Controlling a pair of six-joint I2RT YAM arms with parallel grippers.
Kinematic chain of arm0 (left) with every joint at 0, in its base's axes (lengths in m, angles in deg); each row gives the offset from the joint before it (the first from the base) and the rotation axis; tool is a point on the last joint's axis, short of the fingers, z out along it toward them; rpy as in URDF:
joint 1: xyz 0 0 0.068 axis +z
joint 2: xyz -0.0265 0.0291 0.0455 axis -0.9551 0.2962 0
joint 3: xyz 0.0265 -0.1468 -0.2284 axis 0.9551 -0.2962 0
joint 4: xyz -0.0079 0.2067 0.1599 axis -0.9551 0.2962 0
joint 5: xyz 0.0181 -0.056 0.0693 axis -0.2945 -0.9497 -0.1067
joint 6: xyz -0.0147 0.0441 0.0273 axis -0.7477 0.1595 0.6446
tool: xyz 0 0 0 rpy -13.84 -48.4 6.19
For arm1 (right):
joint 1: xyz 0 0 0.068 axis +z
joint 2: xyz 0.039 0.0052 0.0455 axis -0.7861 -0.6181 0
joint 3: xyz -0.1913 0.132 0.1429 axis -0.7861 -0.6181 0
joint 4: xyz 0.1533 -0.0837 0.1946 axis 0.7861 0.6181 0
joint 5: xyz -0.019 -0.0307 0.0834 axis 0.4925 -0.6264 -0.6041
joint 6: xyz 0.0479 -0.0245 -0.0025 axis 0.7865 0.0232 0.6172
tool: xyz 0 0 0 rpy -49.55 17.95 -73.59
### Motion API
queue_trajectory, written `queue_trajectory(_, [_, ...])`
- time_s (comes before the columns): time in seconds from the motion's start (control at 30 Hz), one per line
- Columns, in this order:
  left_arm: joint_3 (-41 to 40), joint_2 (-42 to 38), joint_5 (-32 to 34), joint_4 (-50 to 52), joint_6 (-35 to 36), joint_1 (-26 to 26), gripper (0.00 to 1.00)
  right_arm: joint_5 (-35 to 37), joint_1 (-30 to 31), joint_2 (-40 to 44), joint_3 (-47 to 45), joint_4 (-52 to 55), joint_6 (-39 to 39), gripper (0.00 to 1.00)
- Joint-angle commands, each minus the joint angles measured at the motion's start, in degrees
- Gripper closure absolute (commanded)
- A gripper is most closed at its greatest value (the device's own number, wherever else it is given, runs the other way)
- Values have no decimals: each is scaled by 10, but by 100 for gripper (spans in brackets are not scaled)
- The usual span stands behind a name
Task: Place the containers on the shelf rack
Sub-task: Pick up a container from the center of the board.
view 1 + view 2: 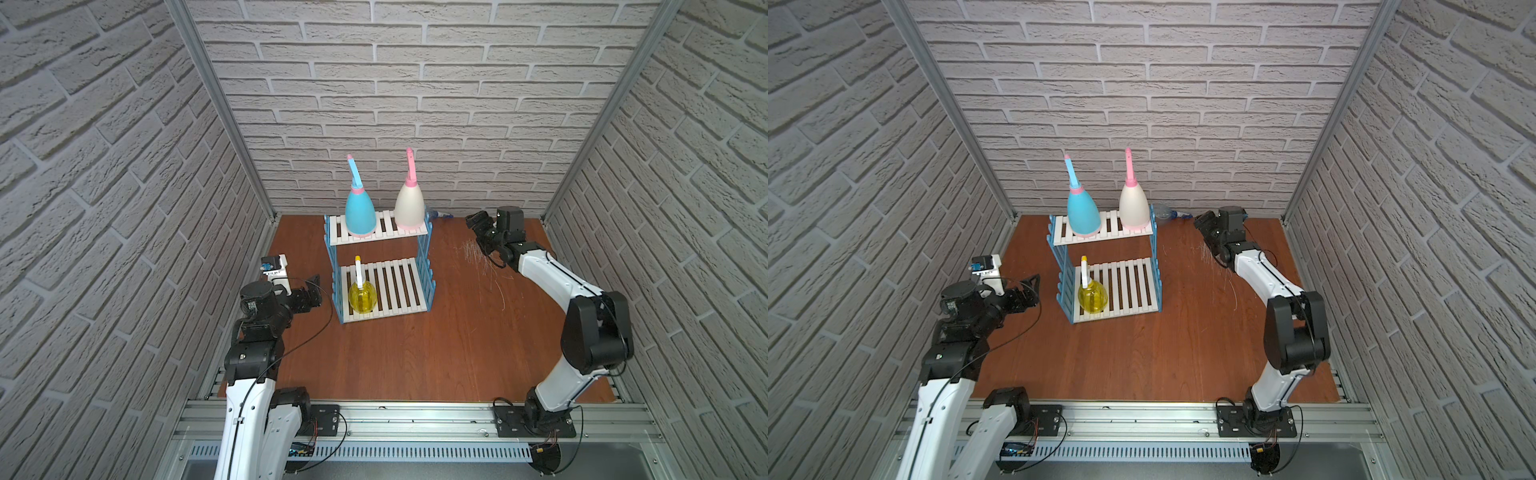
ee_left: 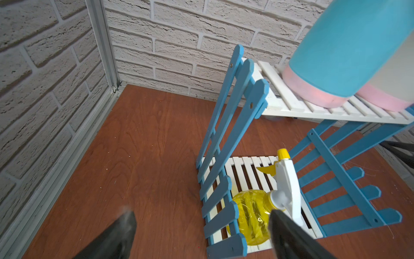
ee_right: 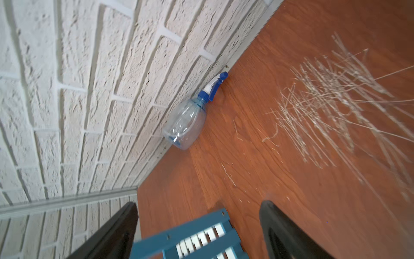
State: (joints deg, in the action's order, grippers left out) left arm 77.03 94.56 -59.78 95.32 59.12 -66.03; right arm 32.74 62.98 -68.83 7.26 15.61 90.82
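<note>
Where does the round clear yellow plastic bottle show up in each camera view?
In a top view: the round clear yellow plastic bottle stands on the lower shelf, at its left-arm end.
In a top view: the bottle, same spot.
Left wrist: on the lower shelf, behind the blue side slats.
Right wrist: not in it.
Shared landmark: the two-tier rack of white slats and blue lattice sides.

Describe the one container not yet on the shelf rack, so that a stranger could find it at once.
Find the blue-and-white shelf rack on the wooden table. Just behind its upper tier, against the back brick wall, lies a spray bottle. Alone among the four, it is colourless, blue-headed and on its side.
</note>
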Motion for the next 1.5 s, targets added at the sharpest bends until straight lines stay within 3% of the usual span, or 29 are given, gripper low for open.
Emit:
queue_trajectory(0.0, [-13, -17, -12, -41, 17, 3, 2, -10, 1, -63, 47, -46, 74, 13])
queue_trajectory(0.27, [-14, -2, -15, -49, 14, 2, 3, -4, 0, -220, 159, -76, 168, 22])
queue_trajectory(0.67, [-14, 19, -24, -58, 18, 3, 3, -24, 1, -409, 355, -75, 250, 37])
queue_trajectory(1.07, [-10, 29, -23, -57, 21, 3, 2, -28, 1, -544, 554, -13, 283, 47])
queue_trajectory(1.47, [-9, 36, -23, -57, 21, 6, 2, -11, 0, -605, 629, -7, 318, 64])
